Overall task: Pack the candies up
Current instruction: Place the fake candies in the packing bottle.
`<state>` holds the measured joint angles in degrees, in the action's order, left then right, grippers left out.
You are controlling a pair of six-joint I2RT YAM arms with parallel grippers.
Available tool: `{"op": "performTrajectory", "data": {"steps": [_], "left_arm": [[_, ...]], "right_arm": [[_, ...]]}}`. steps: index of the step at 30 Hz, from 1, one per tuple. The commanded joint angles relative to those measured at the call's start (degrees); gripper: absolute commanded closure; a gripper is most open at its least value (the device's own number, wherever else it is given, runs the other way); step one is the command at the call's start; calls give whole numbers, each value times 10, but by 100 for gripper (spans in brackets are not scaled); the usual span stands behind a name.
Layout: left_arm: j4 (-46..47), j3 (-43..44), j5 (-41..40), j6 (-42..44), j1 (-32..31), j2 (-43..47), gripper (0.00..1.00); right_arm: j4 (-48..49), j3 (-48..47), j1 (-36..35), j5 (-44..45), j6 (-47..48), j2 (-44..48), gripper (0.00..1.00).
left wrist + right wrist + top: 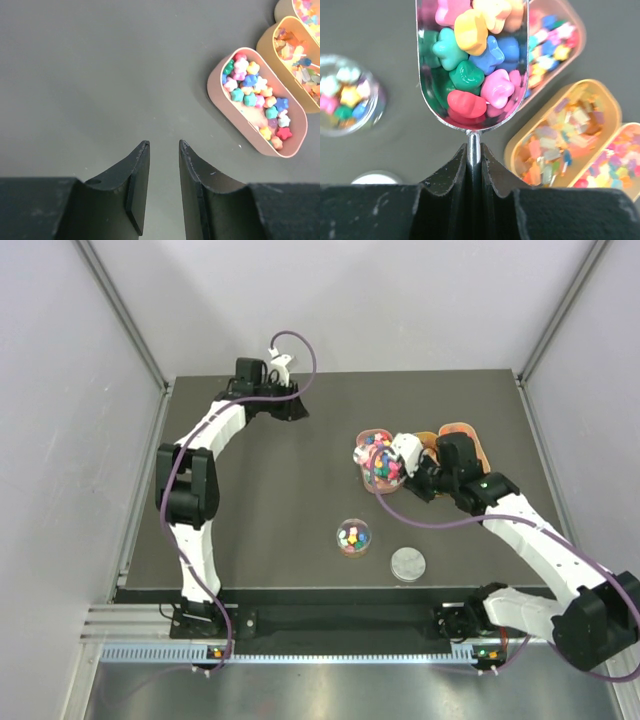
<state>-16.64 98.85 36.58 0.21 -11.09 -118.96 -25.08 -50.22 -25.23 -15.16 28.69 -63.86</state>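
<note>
— What is the right claw doing?
— My right gripper (474,150) is pressed together on the thin stem of the scoop (427,95), which is heaped with star-shaped candies (466,75). It hangs beyond the jar (353,537), slightly to the jar's right, over the pink tray (220,97). Whether it is lifted clear of the tray, I cannot tell well from above.
— Which step is this?
— I judge it is the carrying step. The jar has some candies inside, and its lid (407,562) lies just beside it.
— And next?
— I should bring the scoop level to the jar, centre it over the mouth and tip slowly, because the mouth looks narrow and candies may spill. My left gripper (164,146) is spread and holds nothing, well apart from the jar.
</note>
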Motion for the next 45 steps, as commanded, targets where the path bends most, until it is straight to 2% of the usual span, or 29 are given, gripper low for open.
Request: {"op": "performTrajectory", "data": {"steps": [1, 16, 32, 45], "left_arm": [[9, -20, 12, 5, 1, 44, 65], [28, -74, 4, -18, 6, 68, 66], [66, -135, 5, -31, 11, 101, 67], [115, -166, 21, -55, 12, 96, 67]], "right_arm": [[-80, 10, -12, -54, 73, 20, 100], [-122, 77, -126, 14, 201, 61, 100], [-191, 71, -140, 82, 252, 44, 100], [-265, -7, -168, 130, 265, 22, 100]]}}
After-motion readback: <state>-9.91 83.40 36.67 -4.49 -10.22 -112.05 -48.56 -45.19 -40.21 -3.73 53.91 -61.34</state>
